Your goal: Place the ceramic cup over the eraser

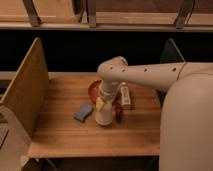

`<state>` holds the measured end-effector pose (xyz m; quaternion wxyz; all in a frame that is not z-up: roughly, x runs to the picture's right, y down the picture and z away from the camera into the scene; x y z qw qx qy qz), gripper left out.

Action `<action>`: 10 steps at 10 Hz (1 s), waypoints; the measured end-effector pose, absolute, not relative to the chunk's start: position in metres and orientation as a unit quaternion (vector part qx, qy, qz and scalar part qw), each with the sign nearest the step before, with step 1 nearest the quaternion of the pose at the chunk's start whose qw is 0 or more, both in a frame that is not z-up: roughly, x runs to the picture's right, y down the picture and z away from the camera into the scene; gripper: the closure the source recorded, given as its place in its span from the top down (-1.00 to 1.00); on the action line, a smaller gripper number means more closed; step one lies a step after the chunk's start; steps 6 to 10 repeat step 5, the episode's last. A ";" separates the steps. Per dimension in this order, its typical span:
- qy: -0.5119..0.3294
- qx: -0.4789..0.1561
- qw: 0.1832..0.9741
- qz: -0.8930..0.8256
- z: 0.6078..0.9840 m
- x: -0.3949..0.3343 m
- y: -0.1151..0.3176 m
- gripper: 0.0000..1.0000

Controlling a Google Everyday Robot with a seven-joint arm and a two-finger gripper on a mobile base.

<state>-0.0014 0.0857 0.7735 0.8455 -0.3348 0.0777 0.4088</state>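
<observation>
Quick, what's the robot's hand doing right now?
Gripper: above the table, right at the cup, beside the blue eraser. Holding it or not: cannot be told.

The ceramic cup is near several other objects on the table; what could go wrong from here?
1. The ceramic cup, under the gripper, stands close to the blue-grey eraser and the reddish-brown upright object; a sideways move might knock either.
2. The eraser lies beside the cup, so the cup could land off target.
3. The reddish-orange bowl lies just behind the arm and may get bumped.
</observation>
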 end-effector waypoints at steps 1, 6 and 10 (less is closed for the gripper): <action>0.078 -0.335 0.845 0.409 0.774 -0.001 0.086 0.59; 0.078 -0.335 0.845 0.409 0.773 -0.001 0.086 0.60; 0.078 -0.335 0.845 0.409 0.773 -0.001 0.086 0.60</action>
